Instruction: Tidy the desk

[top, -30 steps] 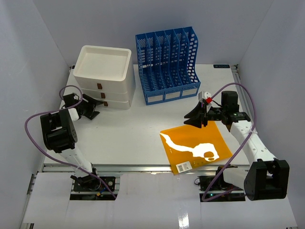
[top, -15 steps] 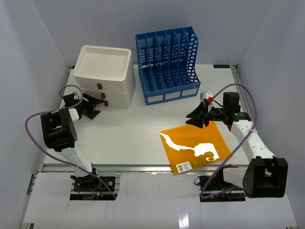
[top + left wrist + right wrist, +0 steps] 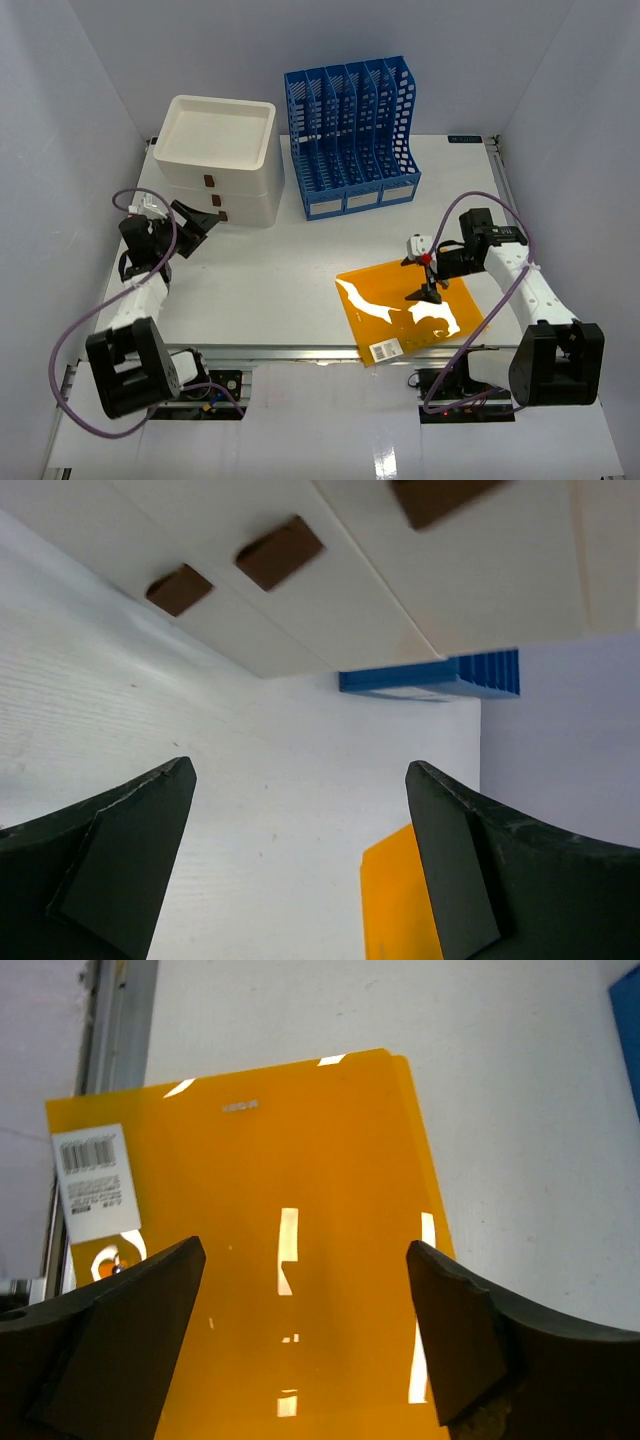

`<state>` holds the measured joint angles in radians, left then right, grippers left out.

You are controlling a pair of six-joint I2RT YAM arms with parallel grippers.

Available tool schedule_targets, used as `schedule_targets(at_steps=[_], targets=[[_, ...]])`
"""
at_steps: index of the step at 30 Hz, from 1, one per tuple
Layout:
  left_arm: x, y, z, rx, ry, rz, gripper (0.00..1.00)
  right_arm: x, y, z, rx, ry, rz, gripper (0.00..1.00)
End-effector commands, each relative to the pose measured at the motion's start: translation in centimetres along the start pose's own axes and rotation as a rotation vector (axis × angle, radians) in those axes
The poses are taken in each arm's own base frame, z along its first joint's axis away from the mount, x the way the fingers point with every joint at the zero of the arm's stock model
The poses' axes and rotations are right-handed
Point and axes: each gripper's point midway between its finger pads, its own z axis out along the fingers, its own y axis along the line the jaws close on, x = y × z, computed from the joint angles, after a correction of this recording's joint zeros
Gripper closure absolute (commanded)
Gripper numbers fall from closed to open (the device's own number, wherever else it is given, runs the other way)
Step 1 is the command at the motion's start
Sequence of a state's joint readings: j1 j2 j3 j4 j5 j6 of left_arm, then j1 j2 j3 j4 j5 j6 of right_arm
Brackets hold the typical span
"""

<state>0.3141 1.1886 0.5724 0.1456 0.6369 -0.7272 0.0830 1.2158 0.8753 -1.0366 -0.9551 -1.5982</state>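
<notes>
The desk [image 3: 270, 280] is a white tabletop with metal rails. An orange folder [image 3: 410, 310] with a barcode label [image 3: 95, 1185] lies flat at its front right. My right gripper [image 3: 421, 277] hovers open over the folder's far part, and the folder [image 3: 270, 1180] fills the space under its empty jaws. My right gripper [image 3: 305, 1250] touches nothing. My left gripper [image 3: 195, 226] is open at the left, just in front of the white drawer unit [image 3: 215, 160], holding nothing. In the left wrist view my left gripper [image 3: 300, 770] frames bare desk [image 3: 250, 810].
A blue file rack [image 3: 350, 135] with several slots stands at the back centre, beside the drawer unit [image 3: 400, 600]. Brown drawer handles [image 3: 280, 552] face my left gripper. The front rail [image 3: 300, 352] runs close under the folder's near edge. Walls close in on both sides.
My right gripper has opened wide and dropped toward me over the folder. My left gripper has opened a little more, and the left arm's elbow has swung down toward the front.
</notes>
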Motion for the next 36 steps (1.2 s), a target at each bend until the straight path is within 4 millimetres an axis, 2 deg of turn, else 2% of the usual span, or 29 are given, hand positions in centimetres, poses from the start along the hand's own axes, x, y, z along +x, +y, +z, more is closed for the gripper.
schedule_targets(at_steps=[1, 3, 5, 7, 12, 16, 21, 29, 31, 36], targets=[[2.9, -3.0, -2.8, 0.144, 0.054, 0.012, 0.02, -0.6, 5.9, 0.4, -0.175, 0.019, -0.232, 0.03], [4.3, -4.7, -4.0, 0.219, 0.084, 0.005, 0.02, -0.7, 7.5, 2.1, -0.223, 0.039, -0.208, 0.02], [5.7, -5.5, -4.7, 0.251, 0.1, -0.004, 0.02, 0.0, 7.9, 3.6, -0.217, 0.114, -0.215, 0.01], [7.7, -6.4, -5.1, 0.278, 0.133, -0.009, 0.02, -0.3, 8.7, 5.4, -0.224, 0.123, -0.271, 0.03], [10.9, -8.7, -6.1, 0.311, 0.172, 0.028, 0.02, 0.9, 9.9, 6.7, -0.245, 0.2, -0.218, 0.05], [12.8, -9.5, -6.7, 0.327, 0.197, 0.032, 0.02, 2.9, 8.6, 7.0, -0.151, 0.294, -0.231, 0.05], [14.7, -9.3, -7.2, 0.328, 0.249, 0.007, 0.02, 4.6, 9.5, 7.2, -0.146, 0.348, -0.263, 0.06], [16.2, -9.1, -7.9, 0.316, 0.288, -0.021, 0.02, 6.6, 10.7, 6.4, -0.141, 0.406, -0.288, 0.08], [16.6, -9.0, -8.0, 0.311, 0.304, -0.024, 0.02, 6.1, 10.8, 5.9, -0.144, 0.405, -0.293, 0.1], [17.0, -9.0, -8.5, 0.309, 0.318, -0.021, 0.02, 2.5, 12.2, 5.2, -0.241, 0.306, -0.295, 0.1]])
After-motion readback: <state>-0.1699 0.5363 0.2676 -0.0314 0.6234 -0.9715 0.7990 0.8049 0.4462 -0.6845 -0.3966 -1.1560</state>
